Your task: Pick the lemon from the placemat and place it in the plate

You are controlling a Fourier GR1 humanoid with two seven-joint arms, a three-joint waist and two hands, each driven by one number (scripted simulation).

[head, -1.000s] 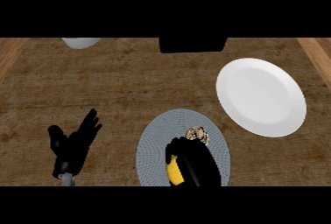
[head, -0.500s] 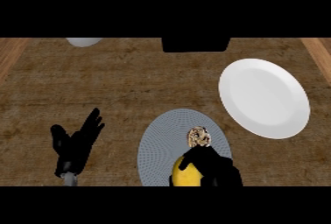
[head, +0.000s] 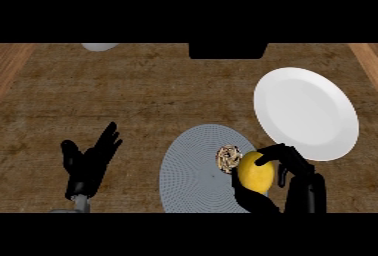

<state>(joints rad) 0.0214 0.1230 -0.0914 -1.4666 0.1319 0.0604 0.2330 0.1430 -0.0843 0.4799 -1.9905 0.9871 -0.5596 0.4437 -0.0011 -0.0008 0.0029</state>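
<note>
Where the brown wood-textured counter [head: 148,100] fills the head view, it is the largest item, with a lighter wooden strip along its left and right edges.

Plate [head: 306,112] — white, round, bare; lies toward the counter's right edge, well above the near edge. Its lower rim sits just beside the right hand's fingers.

Placemat [head: 196,175] — grey, round, finely ribbed; lies at the counter's near edge, right of centre, its lower part cut off by the view. Its upper right edge is near the plate's lower left rim.

Dark box-shaped object [head: 227,50] — at the counter's far edge, centre right; what it is cannot be told.

Left hand [head: 87,162] — black, fingers straight and spread, pointing up; resting near the counter's near edge at left, holding nothing.

Right hand [head: 284,175] — black, rising from the near edge at right; fingers and thumb curled round the lemon.

Lemon [head: 255,172] — yellow, oval; held over the placemat's right edge, short of the plate. Whether it touches the mat cannot be told.

Pale rounded object [head: 98,47] — at the far edge, left; only partly in view.

Small brown-and-cream patterned item [head: 228,156] — on the placemat, just beside the lemon's upper left.
</note>
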